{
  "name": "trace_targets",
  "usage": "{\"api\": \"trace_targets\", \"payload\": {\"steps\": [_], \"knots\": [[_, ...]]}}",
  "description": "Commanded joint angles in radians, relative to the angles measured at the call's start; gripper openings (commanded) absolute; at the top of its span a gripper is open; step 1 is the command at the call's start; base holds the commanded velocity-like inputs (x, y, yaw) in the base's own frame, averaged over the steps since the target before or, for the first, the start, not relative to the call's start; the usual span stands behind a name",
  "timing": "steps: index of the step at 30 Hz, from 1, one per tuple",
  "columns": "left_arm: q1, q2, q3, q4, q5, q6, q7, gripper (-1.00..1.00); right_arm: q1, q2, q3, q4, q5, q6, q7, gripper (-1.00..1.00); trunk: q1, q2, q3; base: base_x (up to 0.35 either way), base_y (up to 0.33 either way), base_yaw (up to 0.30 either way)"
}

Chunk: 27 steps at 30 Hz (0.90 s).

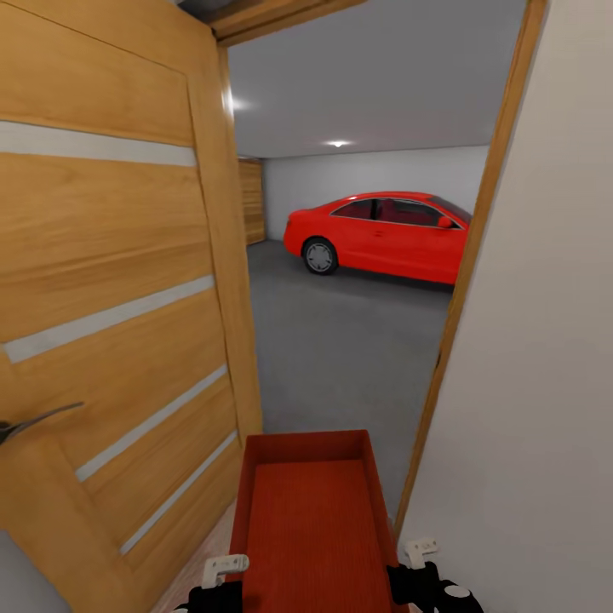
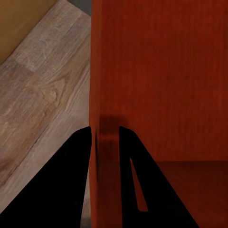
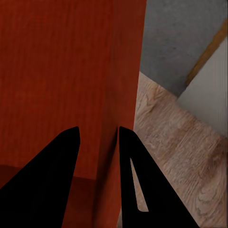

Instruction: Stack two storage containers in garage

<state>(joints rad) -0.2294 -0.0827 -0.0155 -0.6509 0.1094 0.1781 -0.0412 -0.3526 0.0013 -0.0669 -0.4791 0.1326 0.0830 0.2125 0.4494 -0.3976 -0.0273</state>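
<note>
One orange-red open-topped storage container [image 1: 311, 511] is held low in front of me, its long axis pointing through the doorway. My left gripper [image 1: 223, 572] is shut on its left wall [image 2: 102, 71], one finger on each side. My right gripper [image 1: 419, 558] is shut on its right wall [image 3: 126, 71] in the same way. Beyond the doorway lies the garage, with its dark grey concrete floor [image 1: 340, 358]. Under the container is light wood plank floor [image 2: 42, 95].
A light wooden door [image 1: 111, 298] stands open on the left, its handle [image 1: 34, 421] sticking out. The door frame [image 1: 464, 289] and a beige wall [image 1: 536, 383] close off the right. A red car [image 1: 383, 234] is parked at the far side of the garage.
</note>
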Motion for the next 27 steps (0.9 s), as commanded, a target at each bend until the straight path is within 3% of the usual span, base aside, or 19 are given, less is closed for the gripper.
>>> {"api": "trace_targets", "payload": {"steps": [1, 11, 18, 27], "knots": [[-0.001, 0.025, 0.089, -0.004, -0.002, -0.046, 0.050, -1.00, 0.000, 0.000, -0.002, 0.001, 0.007, 0.006, 0.056, -1.00, 0.001, -0.002, -0.002, 0.000, 0.000, -0.275], [-0.001, 0.025, 0.089, -0.004, -0.002, -0.046, 0.050, -1.00, 0.000, 0.000, -0.002, 0.001, 0.007, 0.006, 0.056, -1.00, 0.001, -0.002, -0.002, 0.000, 0.000, -0.235], [-0.001, 0.026, 0.089, -0.004, -0.002, -0.047, 0.050, -1.00, 0.000, 0.000, -0.002, 0.001, 0.008, 0.006, 0.056, -1.00, 0.001, -0.002, -0.002, 0.000, 0.020, -0.021], [-0.001, 0.026, 0.089, -0.004, -0.002, -0.047, 0.050, -1.00, 0.000, 0.000, -0.002, 0.001, 0.008, 0.006, 0.056, -1.00, 0.001, -0.002, -0.002, 0.000, 0.227, -0.001]]}}
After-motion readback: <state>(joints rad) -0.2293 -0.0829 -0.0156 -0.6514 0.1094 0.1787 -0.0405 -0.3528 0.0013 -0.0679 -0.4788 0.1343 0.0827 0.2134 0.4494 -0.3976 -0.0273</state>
